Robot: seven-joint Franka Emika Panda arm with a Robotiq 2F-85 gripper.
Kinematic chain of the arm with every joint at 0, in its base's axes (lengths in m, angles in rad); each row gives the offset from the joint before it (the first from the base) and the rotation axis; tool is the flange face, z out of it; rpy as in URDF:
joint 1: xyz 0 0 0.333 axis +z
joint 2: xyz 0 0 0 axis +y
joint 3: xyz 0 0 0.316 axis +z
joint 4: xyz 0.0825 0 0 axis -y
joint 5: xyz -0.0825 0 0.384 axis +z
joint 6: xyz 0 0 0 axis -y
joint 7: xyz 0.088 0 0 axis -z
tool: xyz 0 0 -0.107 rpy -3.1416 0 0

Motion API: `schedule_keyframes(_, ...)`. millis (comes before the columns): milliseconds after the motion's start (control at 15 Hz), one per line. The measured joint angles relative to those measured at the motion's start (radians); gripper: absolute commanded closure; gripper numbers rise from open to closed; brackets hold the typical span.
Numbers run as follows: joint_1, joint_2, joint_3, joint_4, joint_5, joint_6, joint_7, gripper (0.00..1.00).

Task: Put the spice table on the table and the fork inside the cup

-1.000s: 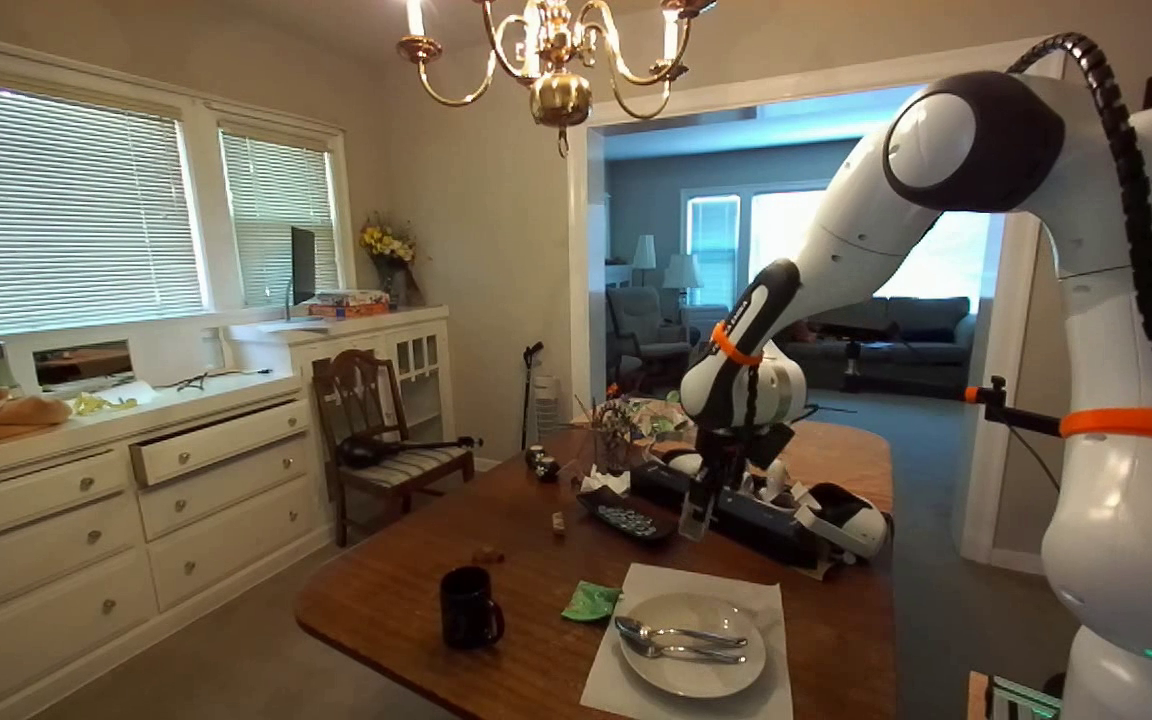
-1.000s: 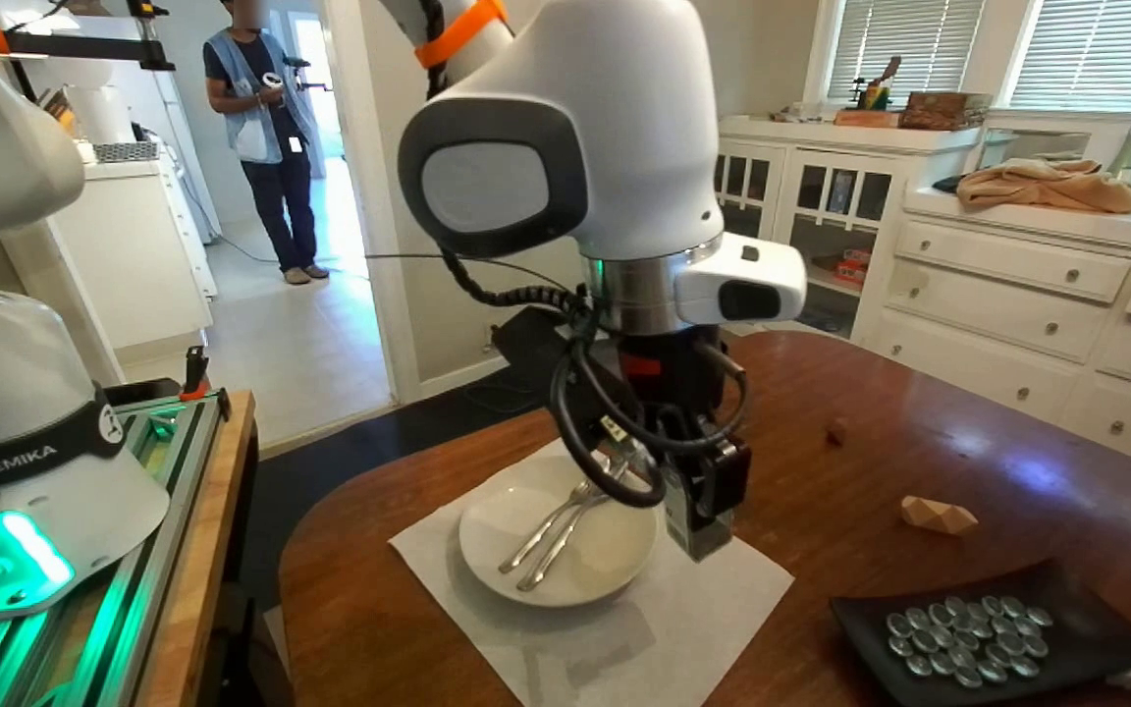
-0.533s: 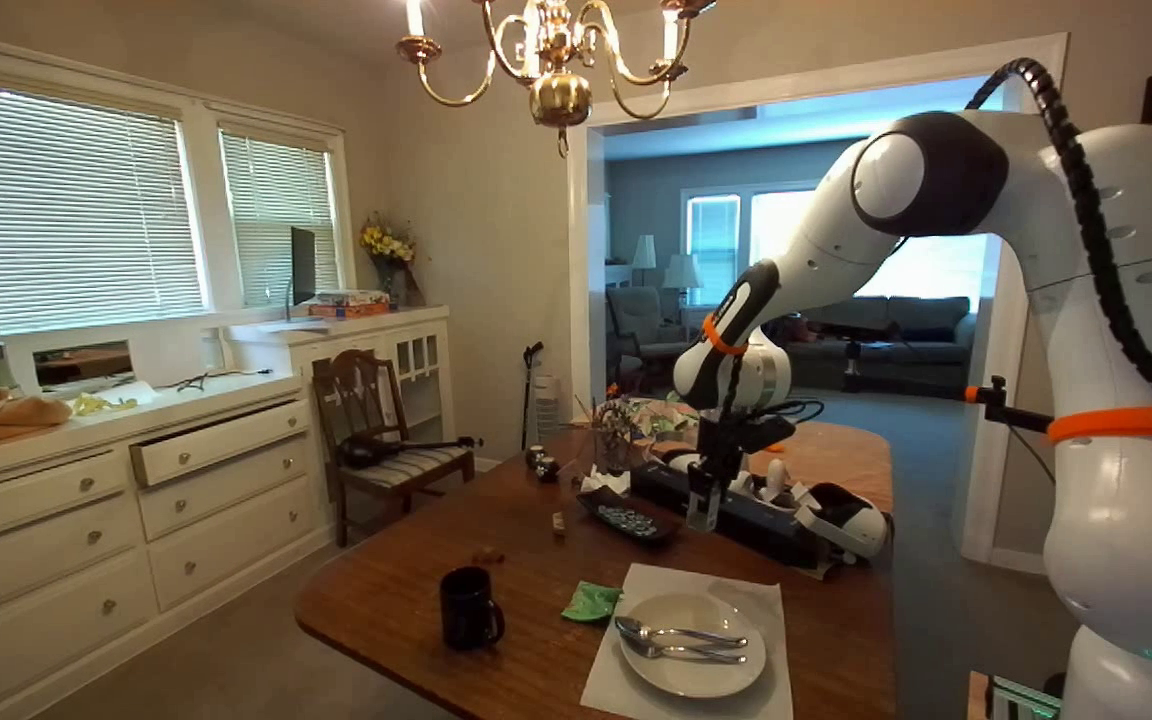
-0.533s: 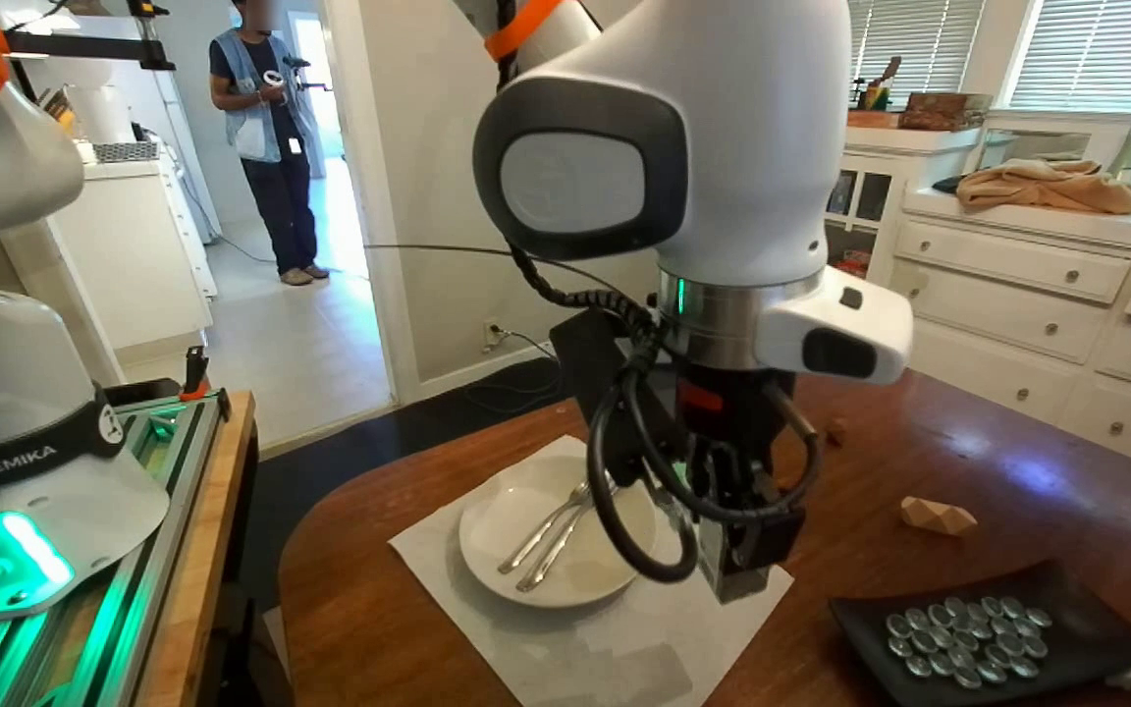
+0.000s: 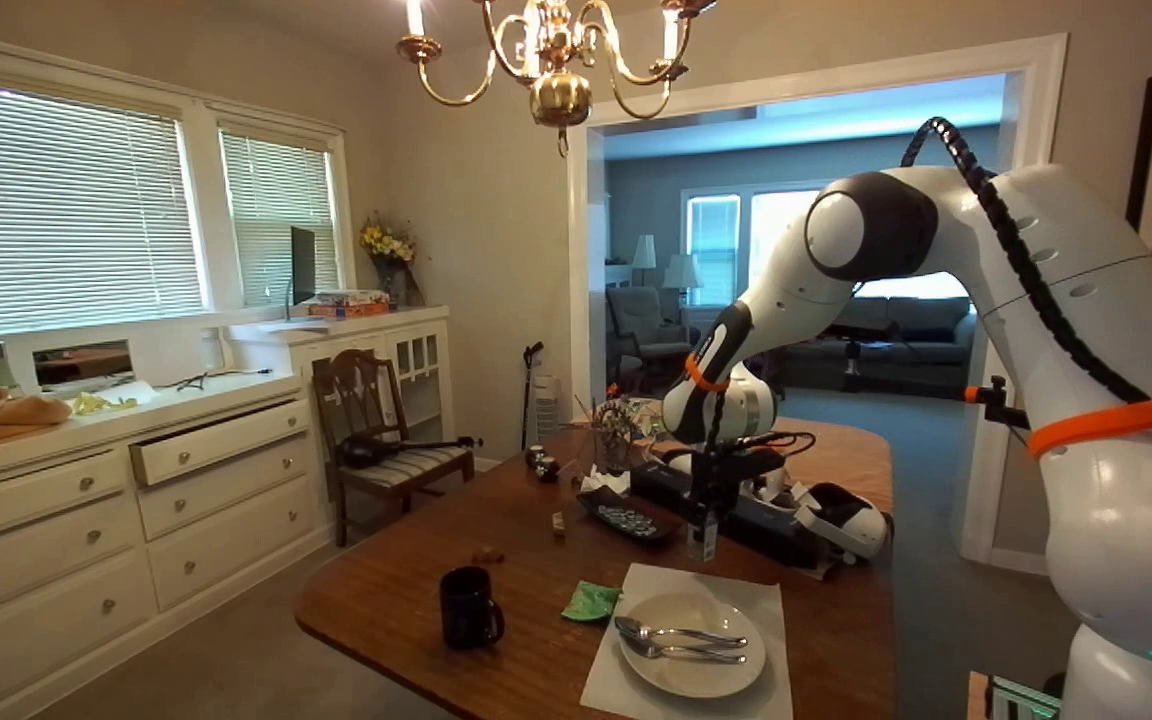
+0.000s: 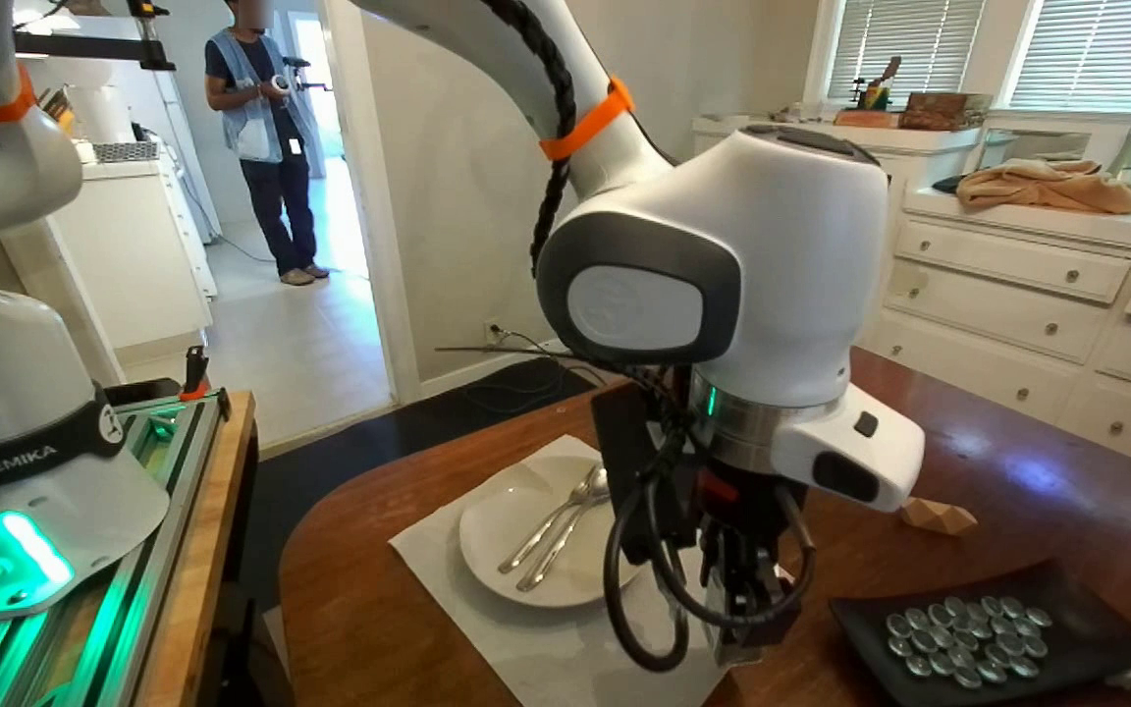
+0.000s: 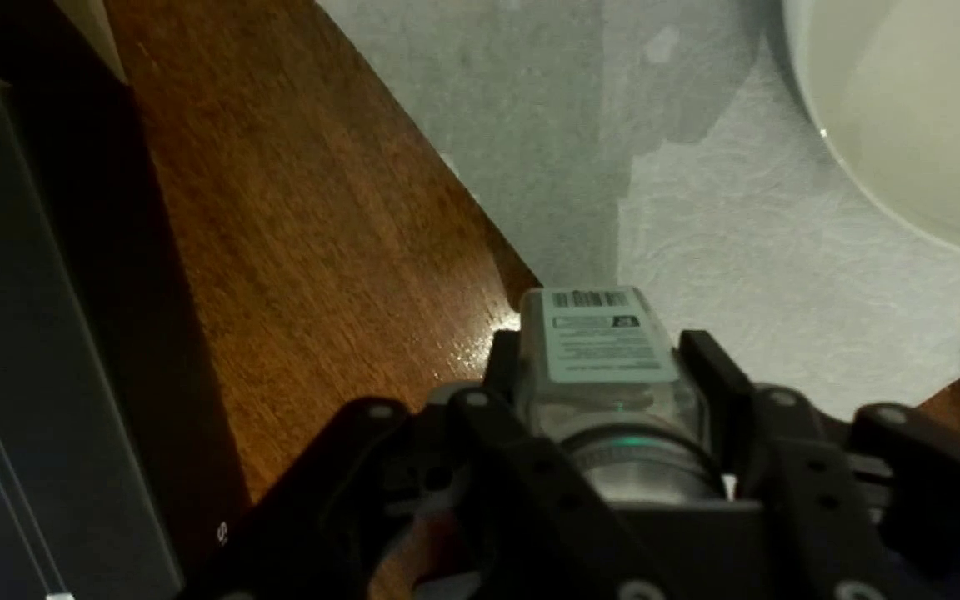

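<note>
My gripper point(image 7: 601, 354) is shut on a clear spice jar point(image 7: 605, 337) with a pale label and metal lid. The jar also shows in an exterior view point(image 5: 704, 542), low near the far edge of the paper sheet. I cannot tell whether it touches the glossy brown table point(image 5: 386, 590). Two slim metal utensils lie side by side on the white plate point(image 5: 696, 682). One has a spoon bowl; the lower one point(image 5: 691, 654) may be the fork, its head hard to make out. The black cup point(image 5: 466, 610) stands upright on the table, handle toward the plate, away from my gripper.
White paper point(image 6: 565, 648) lies under the plate. A green packet point(image 5: 591, 602) lies between cup and plate. A black tray of glass beads point(image 6: 1086, 628) and a long black box point(image 7: 38, 333) flank the gripper. A faceted wooden piece point(image 6: 939, 516) lies beyond.
The arm has lowered, carrying the jar down toward the table by the paper's edge. The jar stays in the gripper. Plate, utensils and cup have not moved.
</note>
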Motion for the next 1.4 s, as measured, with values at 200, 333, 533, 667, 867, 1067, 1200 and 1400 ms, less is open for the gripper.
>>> schedule_keyframes(200, 0.005, 0.045, -0.008, 0.038, -0.010, 0.000, 0.045, 0.75)
schedule_keyframes(333, 0.011, 0.069, -0.015, 0.058, -0.014, 0.000, 0.069, 0.75)
schedule_keyframes(533, 0.020, 0.094, -0.025, 0.080, -0.030, 0.000, 0.101, 0.75)
schedule_keyframes(667, 0.022, 0.105, -0.027, 0.090, -0.045, 0.000, 0.118, 0.75)
schedule_keyframes(867, 0.024, 0.118, -0.032, 0.103, -0.060, 0.000, 0.136, 0.24)
schedule_keyframes(1067, 0.027, 0.119, -0.033, 0.104, -0.070, 0.000, 0.140, 0.02)
schedule_keyframes(1200, 0.033, 0.114, -0.031, 0.098, -0.071, 0.000, 0.140, 0.00)
schedule_keyframes(1400, 0.052, 0.089, -0.028, 0.064, -0.074, 0.005, 0.140, 0.00)
